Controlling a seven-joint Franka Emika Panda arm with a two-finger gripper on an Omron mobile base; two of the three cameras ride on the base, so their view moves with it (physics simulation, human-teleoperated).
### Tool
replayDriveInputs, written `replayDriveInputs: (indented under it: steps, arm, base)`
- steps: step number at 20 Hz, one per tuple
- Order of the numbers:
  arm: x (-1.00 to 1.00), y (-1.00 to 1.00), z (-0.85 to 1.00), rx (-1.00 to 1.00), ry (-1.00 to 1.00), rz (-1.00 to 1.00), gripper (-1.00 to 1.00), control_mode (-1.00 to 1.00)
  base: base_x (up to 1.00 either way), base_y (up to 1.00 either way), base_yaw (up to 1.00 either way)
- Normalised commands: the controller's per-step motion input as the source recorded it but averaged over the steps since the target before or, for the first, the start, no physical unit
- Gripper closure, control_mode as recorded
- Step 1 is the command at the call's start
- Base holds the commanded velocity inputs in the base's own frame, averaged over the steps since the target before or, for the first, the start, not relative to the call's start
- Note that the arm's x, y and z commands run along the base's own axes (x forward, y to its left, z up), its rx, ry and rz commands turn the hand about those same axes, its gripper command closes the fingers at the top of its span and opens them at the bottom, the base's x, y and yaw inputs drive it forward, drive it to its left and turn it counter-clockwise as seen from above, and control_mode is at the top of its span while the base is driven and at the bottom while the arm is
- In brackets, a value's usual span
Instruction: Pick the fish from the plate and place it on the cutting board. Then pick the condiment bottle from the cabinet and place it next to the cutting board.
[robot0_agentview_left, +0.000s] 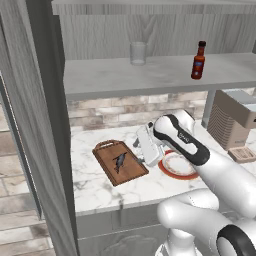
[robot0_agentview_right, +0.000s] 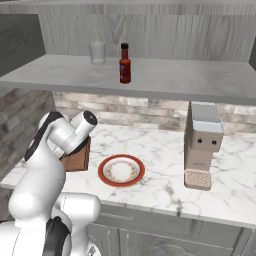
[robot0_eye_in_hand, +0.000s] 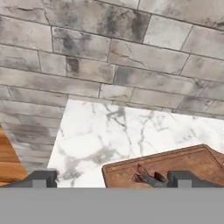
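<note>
The small dark grey fish (robot0_agentview_left: 120, 161) lies on the brown wooden cutting board (robot0_agentview_left: 112, 172), and in the hand view the fish (robot0_eye_in_hand: 148, 177) rests around the board's (robot0_eye_in_hand: 183, 162) middle. My gripper (robot0_agentview_left: 136, 154) hovers just right of the board and above it, open and holding nothing; its midpoint (robot0_eye_in_hand: 113, 179) sits right of the fish. The orange-rimmed plate (robot0_agentview_right: 121, 170) is bare, half hidden by my arm in the left base view. On the cabinet shelf (robot0_agentview_left: 150, 75) the condiment bottle (robot0_agentview_left: 198, 61) (robot0_agentview_right: 125, 64) stands upright.
A clear drinking glass (robot0_agentview_left: 138, 52) (robot0_agentview_right: 97, 52) stands on the shelf left of the bottle. A coffee machine (robot0_agentview_right: 202, 145) sits on the marble counter to the right of the plate. A brick wall (robot0_eye_in_hand: 109, 57) backs the counter, and a tall grey side panel (robot0_agentview_left: 35, 125) rises at the left.
</note>
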Motion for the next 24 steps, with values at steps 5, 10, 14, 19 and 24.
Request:
replayDriveInputs:
  steps: [5, 10, 14, 19, 24]
  arm:
    - [-0.23, 0.0, 0.42, 0.03, -0.12, 0.11, -1.0, -1.0]
    - [-0.25, 0.0, 0.35, 0.02, -0.11, 0.08, -1.0, -1.0]
    - [-0.26, 0.0, 0.28, 0.01, -0.08, 0.06, -1.0, -1.0]
    - [-0.31, 0.0, 0.28, 0.02, -0.05, 0.05, -1.0, -1.0]
    - [-0.32, 0.0, 0.32, 0.02, -0.04, 0.05, -1.0, -1.0]
  base:
    - [0.0, 0.0, 0.0]
    - [0.0, 0.0, 0.0]
    - [0.0, 0.0, 0.0]
    - [0.0, 0.0, 0.0]
    - [0.0, 0.0, 0.0]
